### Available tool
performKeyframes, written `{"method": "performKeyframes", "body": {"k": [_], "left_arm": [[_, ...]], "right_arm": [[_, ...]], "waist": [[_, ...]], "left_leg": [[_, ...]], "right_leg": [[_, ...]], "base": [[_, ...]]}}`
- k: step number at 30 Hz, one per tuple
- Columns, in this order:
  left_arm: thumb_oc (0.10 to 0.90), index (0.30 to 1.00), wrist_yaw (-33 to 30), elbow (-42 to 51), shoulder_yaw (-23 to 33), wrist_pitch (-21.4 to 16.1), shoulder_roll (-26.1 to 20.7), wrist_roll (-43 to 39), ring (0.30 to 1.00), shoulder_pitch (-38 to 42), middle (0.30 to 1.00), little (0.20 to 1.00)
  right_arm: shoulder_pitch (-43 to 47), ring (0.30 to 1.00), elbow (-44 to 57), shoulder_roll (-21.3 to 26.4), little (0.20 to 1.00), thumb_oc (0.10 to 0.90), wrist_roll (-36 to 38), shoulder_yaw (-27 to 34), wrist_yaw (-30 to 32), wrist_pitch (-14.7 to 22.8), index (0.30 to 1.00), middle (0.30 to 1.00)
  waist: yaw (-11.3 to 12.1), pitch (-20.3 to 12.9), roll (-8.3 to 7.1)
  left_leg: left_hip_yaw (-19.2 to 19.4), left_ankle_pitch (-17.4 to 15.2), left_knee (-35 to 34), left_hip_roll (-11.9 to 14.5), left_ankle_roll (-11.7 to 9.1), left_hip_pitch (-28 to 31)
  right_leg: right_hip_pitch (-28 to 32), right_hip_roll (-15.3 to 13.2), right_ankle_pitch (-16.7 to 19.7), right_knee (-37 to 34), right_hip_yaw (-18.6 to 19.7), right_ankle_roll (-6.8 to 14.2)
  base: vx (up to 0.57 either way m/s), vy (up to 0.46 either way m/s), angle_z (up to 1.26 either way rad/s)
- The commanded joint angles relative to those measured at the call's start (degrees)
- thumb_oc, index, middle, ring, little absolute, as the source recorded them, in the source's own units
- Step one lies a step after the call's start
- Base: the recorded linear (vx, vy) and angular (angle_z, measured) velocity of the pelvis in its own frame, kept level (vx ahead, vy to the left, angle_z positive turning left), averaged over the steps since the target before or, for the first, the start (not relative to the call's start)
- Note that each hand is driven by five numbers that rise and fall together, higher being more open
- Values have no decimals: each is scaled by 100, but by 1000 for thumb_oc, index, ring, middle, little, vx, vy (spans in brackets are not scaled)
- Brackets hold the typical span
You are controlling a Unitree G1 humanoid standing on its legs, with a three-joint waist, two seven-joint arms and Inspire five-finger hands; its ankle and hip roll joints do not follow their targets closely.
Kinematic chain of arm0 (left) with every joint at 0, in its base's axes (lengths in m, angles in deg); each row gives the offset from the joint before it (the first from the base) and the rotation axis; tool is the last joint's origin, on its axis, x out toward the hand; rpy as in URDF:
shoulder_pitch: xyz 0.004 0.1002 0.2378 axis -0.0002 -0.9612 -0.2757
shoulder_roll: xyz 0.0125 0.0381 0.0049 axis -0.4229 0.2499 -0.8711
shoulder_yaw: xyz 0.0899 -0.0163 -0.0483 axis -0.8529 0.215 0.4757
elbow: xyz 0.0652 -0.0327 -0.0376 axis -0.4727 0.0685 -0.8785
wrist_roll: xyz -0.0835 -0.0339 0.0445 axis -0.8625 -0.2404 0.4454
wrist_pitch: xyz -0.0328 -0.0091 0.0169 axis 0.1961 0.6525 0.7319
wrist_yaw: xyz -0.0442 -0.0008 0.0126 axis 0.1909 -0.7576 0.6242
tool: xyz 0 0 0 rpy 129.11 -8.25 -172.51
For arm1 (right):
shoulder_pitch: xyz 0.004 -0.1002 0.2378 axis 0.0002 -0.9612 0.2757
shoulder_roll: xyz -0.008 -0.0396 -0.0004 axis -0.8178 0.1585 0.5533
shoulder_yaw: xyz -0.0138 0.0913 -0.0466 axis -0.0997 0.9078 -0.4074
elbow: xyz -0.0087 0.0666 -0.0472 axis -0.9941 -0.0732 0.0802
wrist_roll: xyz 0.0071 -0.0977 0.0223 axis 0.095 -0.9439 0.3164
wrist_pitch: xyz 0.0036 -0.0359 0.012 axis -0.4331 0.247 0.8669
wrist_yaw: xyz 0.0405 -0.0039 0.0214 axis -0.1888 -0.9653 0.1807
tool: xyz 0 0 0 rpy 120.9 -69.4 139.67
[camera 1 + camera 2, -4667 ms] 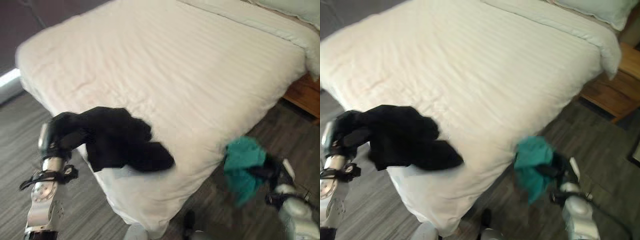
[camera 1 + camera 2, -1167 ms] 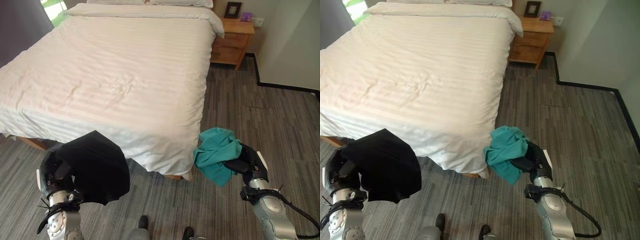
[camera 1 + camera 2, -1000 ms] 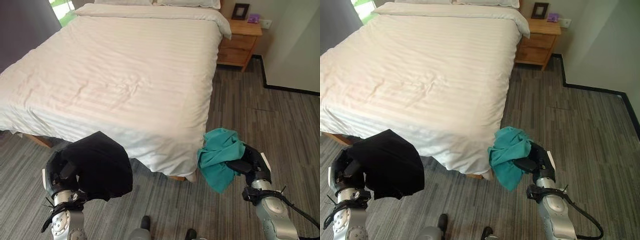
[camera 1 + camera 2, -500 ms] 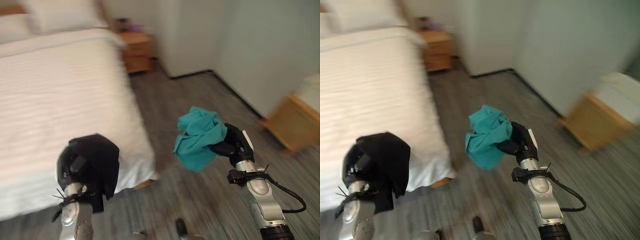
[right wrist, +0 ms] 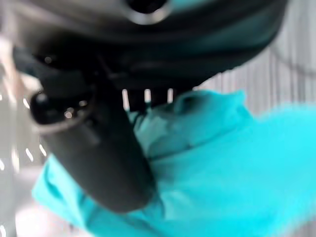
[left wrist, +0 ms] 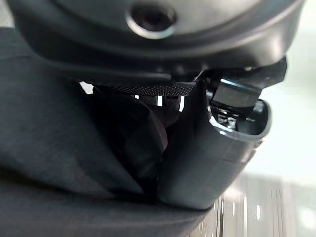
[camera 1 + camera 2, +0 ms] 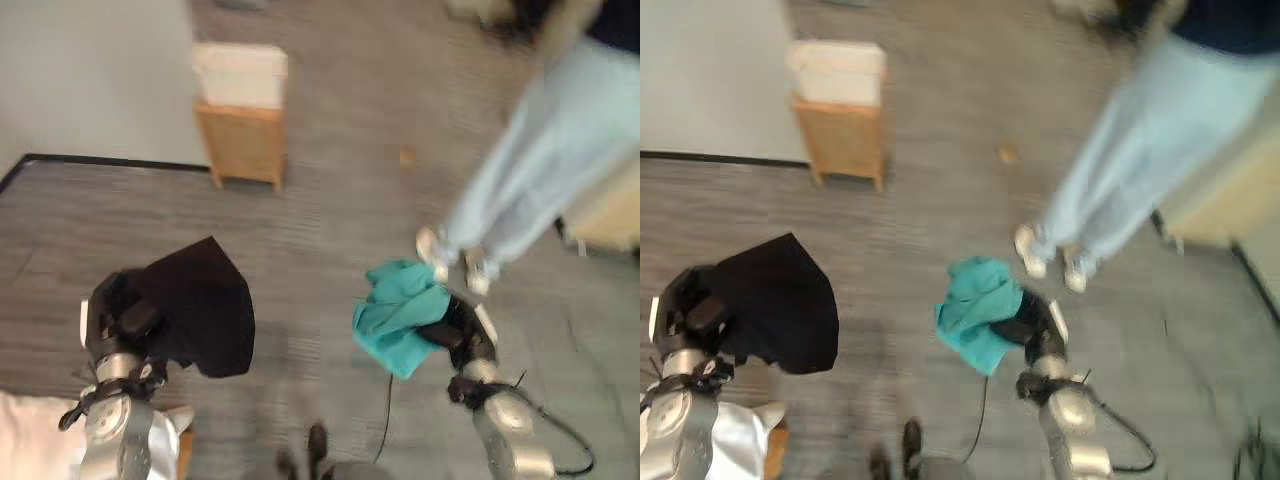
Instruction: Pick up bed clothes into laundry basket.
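Looking down through my left eye, I see my left hand (image 7: 122,318) curled round a black cloth (image 7: 200,305), held up over the grey floor (image 7: 320,230). The cloth hangs in a rough triangle, its peak up and its long side sloping down toward my right. My right hand (image 7: 455,328) is clenched on a teal cloth (image 7: 400,315), a crumpled bunch with its long axis running from upper right down to a point at lower middle. Just beyond it stand a person's legs (image 7: 530,170) in pale blue trousers, shoes near the teal cloth. A wooden stand (image 7: 242,140) with a white top sits by the wall, well apart from both cloths.

My right eye shows the same: black cloth (image 7: 780,305) hanging peak-up, teal cloth (image 7: 975,310) bunched above the floor.

At my left wrist, the thumb (image 6: 212,148) presses dark fabric (image 6: 54,143) against the palm.

At my right wrist, the thumb (image 5: 108,153) lies across teal folds (image 5: 222,163), pinching them.
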Motion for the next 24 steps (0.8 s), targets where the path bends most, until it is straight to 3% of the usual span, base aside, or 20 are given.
{"method": "performKeyframes", "body": {"k": [1, 3, 7, 8, 9, 10, 11, 15, 16, 17, 18, 20, 23, 24], "left_arm": [[400, 300, 242, 753, 147, -618, -502, 68, 300, 119, 300, 300], [400, 300, 252, 728, 103, -632, -460, 17, 300, 175, 300, 300], [400, 300, 252, 728, 104, -632, -459, 17, 300, 176, 300, 300], [400, 300, 271, 745, 31, -632, -405, -18, 300, 171, 300, 300], [400, 300, 310, 635, -84, -560, -317, -54, 300, 168, 300, 300], [400, 300, 301, 506, -59, -569, -195, -228, 300, 60, 300, 300], [400, 300, 282, 462, -71, -561, -141, -256, 300, 48, 300, 300], [400, 300, 178, 614, -17, -567, -200, 7, 300, 44, 300, 300], [400, 300, 93, -874, -708, 42, -896, 1244, 300, 733, 300, 300], [400, 300, 327, -840, -911, -21, -897, 741, 300, 660, 300, 300], [400, 300, 326, -802, -873, -67, -829, 643, 300, 608, 300, 300], [400, 300, 218, -836, -898, -140, -566, 487, 300, 531, 300, 300], [400, 300, 211, -752, -696, -161, -655, 643, 300, 452, 300, 300], [400, 300, 94, -586, -438, -255, -780, 686, 300, 413, 300, 300]], "right_arm": [[630, 300, 556, 388, 300, 400, 64, 252, 20, 720, 300, 300], [740, 300, 551, 480, 300, 400, 107, 223, 35, 749, 300, 300], [742, 300, 550, 481, 300, 400, 107, 222, 35, 750, 300, 300], [909, 300, 529, 589, 300, 400, 197, 141, 27, 765, 300, 300], [1038, 300, 373, 738, 300, 400, 242, 180, 87, 704, 300, 300], [913, 300, 347, 605, 300, 400, 349, 273, 113, 726, 300, 300], [782, 300, 309, 573, 300, 400, 278, 278, 110, 704, 300, 300], [570, 300, 339, 405, 300, 400, 228, 365, 114, 684, 300, 300], [130, 300, -990, 98, 300, 400, 648, -28, -65, 437, 300, 300], [55, 300, -813, -108, 300, 400, 928, 19, -18, 322, 300, 300], [-43, 300, -660, -181, 300, 400, 1073, 49, -87, 359, 300, 300], [105, 300, -747, -247, 300, 400, 1334, -1, -18, 501, 300, 300], [298, 300, -880, 137, 300, 400, 940, 136, 25, 449, 300, 300], [576, 300, -900, 355, 300, 400, 878, 153, 53, 498, 300, 300]], "waist": [[121, -469, -165], [158, -375, -194], [151, -379, -190], [285, -236, -226], [251, -217, -329], [176, -388, -169], [166, -473, -130], [122, -590, -59], [-117, -307, 14], [-84, -320, -46], [-17, -380, -99], [40, -501, -99], [174, -613, -66], [344, -674, -60]], "left_leg": [[-332, 345, -385, 447, -660, 430], [-482, 339, 36, 509, -735, 180], [-490, 332, 50, 512, -735, 166], [-954, 376, 405, 413, -806, 31], [-1024, 243, 558, 503, -856, 103], [-997, 135, -253, 454, -800, 477], [-1050, 315, -673, 384, -785, 661], [-1122, 445, -1048, 248, -756, 911], [-1896, 437, -1029, -267, -374, 1107], [-1986, 413, -936, -293, -408, 1054], [-2017, 347, -943, -319, -397, 1125], [-2124, 468, -1083, -262, -424, 1118], [-2316, 556, -1212, -229, -495, 1144], [-2480, 649, -1272, -210, -572, 1108]], "right_leg": [[1109, -644, -122, -799, 108, 481], [1129, -590, -49, -928, 66, 436], [1127, -588, -48, -930, 58, 435], [1133, -554, -11, -940, 118, 375], [1094, -635, 83, -988, 68, 372], [1152, -480, 59, -1076, 7, 421], [1153, -465, 96, -1111, -23, 413], [1277, -454, 151, -1262, -104, 410], [574, -865, 522, -950, 1122, 1039], [624, -777, 473, -732, 1328, 1002], [635, -887, 659, -780, 1160, 1026], [745, -808, 702, -926, 1118, 976], [986, -764, 603, -1155, 898, 924], [1057, -735, 551, -1196, 779, 848]], "base": [[-77, -238, -54], [-59, -149, -5], [-29, -35, 18], [-229, -124, 18], [-223, -131, -1], [-154, -56, -18], [-14, 19, 10], [-30, 18, 25], [-78, -45, 12], [3, -77, 9], [123, -180, 4], [177, -150, -7], [99, -156, -3], [45, -123, 19]]}}
